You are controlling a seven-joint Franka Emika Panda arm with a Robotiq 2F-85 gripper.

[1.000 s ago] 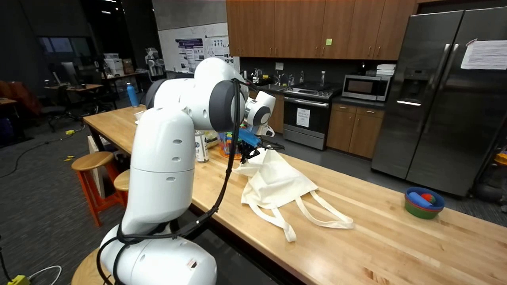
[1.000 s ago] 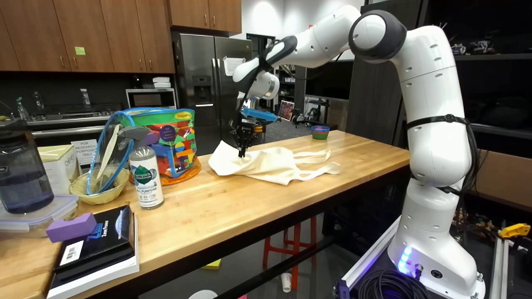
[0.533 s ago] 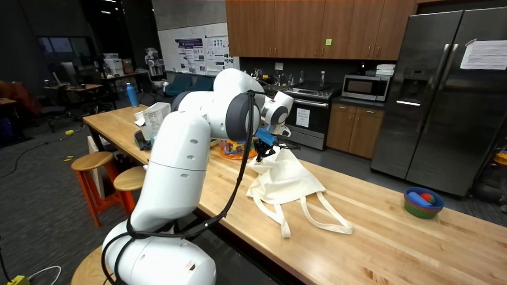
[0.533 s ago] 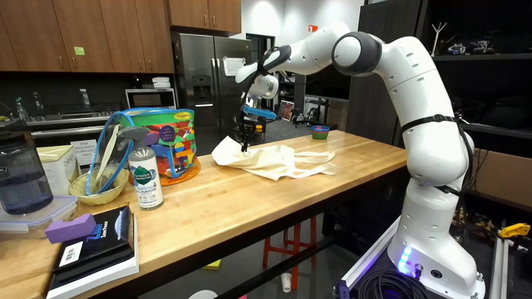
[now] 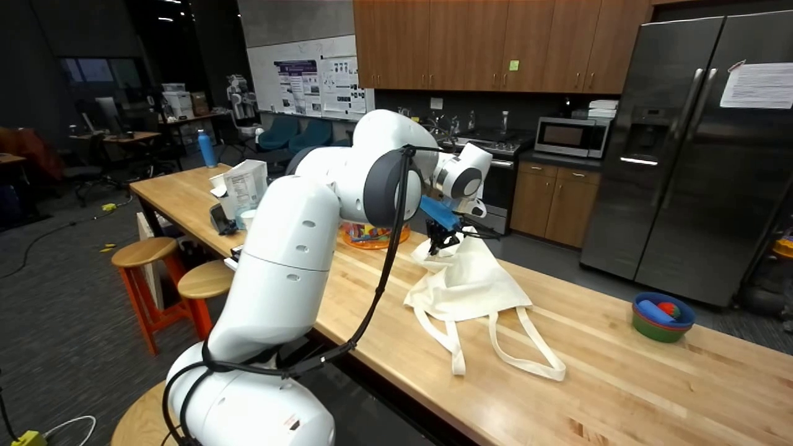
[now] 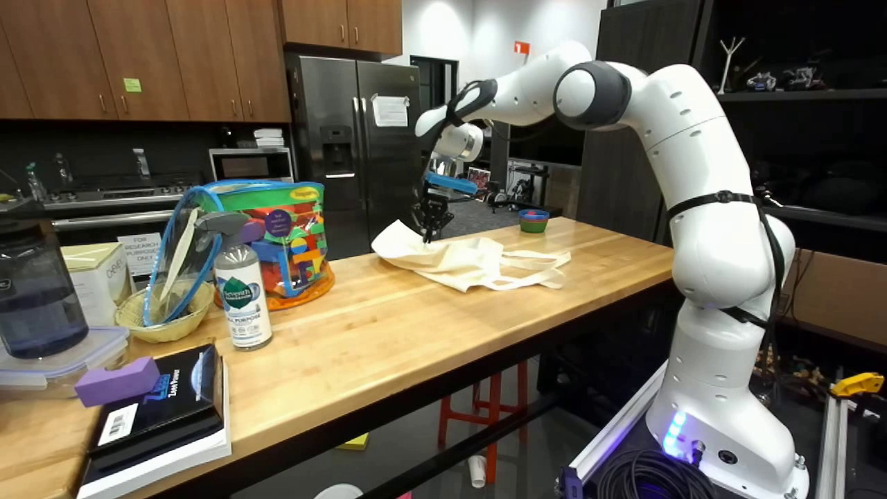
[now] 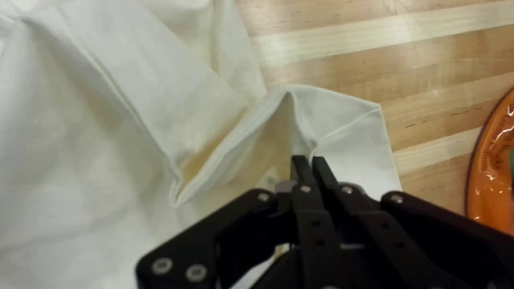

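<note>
Robot jaws pinch the edge of a cream bag (image 5: 466,288) lying on the counter (image 6: 360,326), where a slow, low, even pull would likely prevent slipping

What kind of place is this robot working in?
Likely a kitchen area in a research lab: there's a refrigerator, a microwave, and a sign on the stove reading "For research purposes only."
</note>
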